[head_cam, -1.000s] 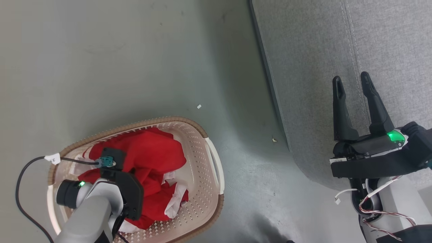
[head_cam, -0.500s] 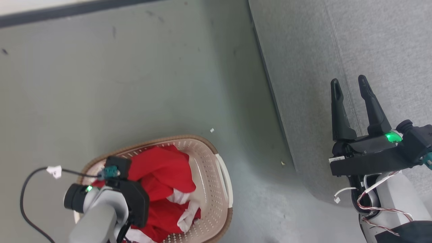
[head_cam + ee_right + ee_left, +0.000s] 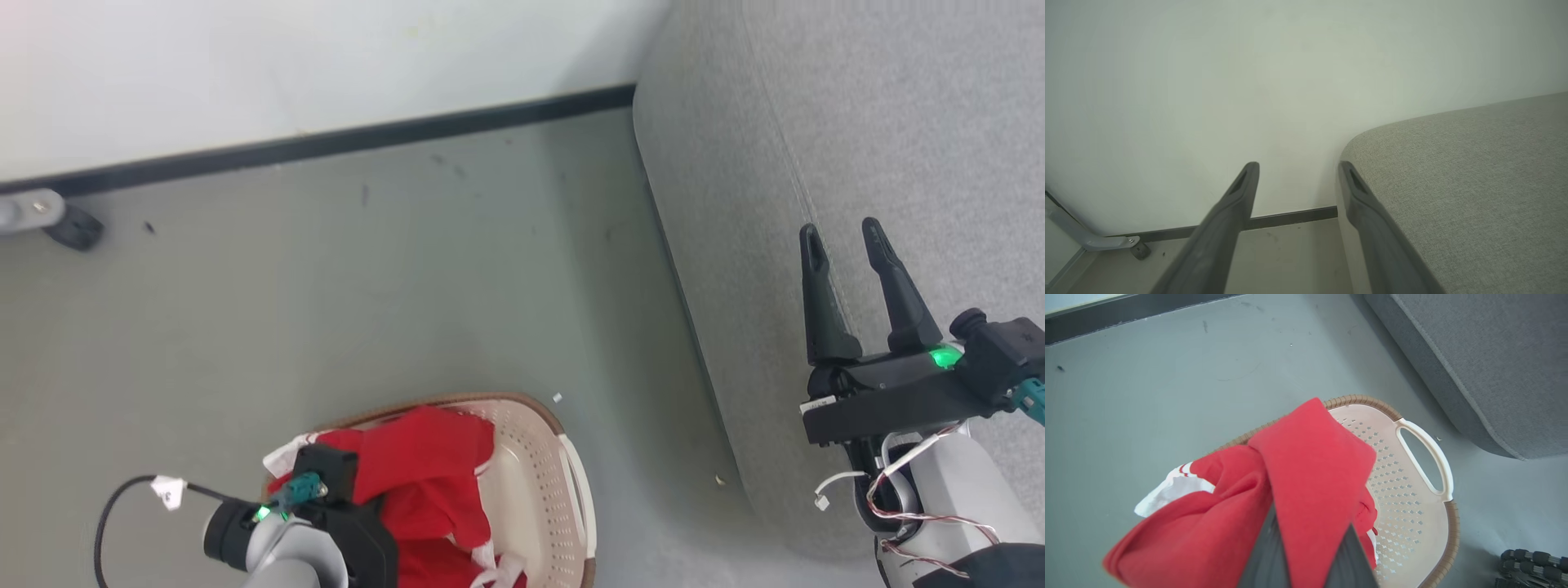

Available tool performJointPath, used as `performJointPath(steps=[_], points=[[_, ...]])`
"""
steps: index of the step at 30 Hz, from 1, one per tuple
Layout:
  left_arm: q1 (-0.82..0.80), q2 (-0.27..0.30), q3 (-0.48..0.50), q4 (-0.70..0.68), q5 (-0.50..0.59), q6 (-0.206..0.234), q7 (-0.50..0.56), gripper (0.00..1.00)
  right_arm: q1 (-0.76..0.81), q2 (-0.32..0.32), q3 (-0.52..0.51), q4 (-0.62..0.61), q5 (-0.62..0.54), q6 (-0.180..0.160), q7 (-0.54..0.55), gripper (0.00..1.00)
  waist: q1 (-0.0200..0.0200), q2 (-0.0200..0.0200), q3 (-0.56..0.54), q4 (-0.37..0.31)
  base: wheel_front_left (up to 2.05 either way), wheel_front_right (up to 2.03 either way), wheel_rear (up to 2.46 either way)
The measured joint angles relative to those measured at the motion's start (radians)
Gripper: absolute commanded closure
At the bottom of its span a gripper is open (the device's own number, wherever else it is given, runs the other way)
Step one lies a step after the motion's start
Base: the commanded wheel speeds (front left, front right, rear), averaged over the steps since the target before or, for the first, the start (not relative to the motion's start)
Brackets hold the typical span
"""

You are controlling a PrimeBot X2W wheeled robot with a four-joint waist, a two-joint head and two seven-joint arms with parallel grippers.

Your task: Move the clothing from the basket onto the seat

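Bright red clothing (image 3: 1306, 465) with white trim hangs bunched from my left gripper (image 3: 1310, 522), which is shut on it just above the basket (image 3: 1412, 522). The two dark fingers (image 3: 1267, 555) are half wrapped in the fabric. In the head view the clothing (image 3: 424, 474) rises out of the cream basket (image 3: 563, 490) at the bottom, and the left wrist covers the grip. My right gripper (image 3: 840, 230) stands open and holds nothing over the near edge of the grey seat (image 3: 857, 122). Its fingertips (image 3: 1251, 167) point past the seat's rounded corner (image 3: 1474, 171) toward the wall.
A white wall with a black baseboard (image 3: 367, 143) runs behind the grey floor. A metal leg with a caster wheel (image 3: 73, 229) stands at the far left. A few small scraps (image 3: 558, 398) lie on the floor between basket and seat. A black cable (image 3: 122, 498) loops from the left wrist.
The head camera has tilted up, bringing wall and baseboard into view. My left gripper has risen, pulling the red clothing up out of the basket. The right gripper stays open.
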Motion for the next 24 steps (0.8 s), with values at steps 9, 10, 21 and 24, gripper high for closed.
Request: performJointPath(steps=[9,10,21,24], points=[[0.072,0.023,-0.007,-0.107,-0.061,0.000,-0.021,1.00,0.060,-0.019,0.011,0.035,0.027,0.000,0.000,0.00,0.0000,0.0000,-0.126,0.050,0.00,0.00,0.00],[0.078,0.029,-0.006,-0.120,-0.067,0.000,-0.021,1.00,0.066,-0.022,0.012,0.038,0.029,0.000,0.000,0.00,0.0000,-0.0001,-0.140,0.056,0.00,0.00,0.00],[0.110,0.094,0.035,-0.322,-0.118,-0.007,-0.027,1.00,0.140,-0.035,0.047,0.060,0.070,0.000,0.000,0.00,0.0000,-0.0001,-0.288,0.125,0.00,0.00,0.00],[0.115,0.110,0.051,-0.360,-0.121,-0.007,-0.027,1.00,0.156,-0.036,0.054,0.062,0.077,0.000,0.000,0.00,0.0000,0.0000,-0.311,0.134,0.00,0.00,0.00]])
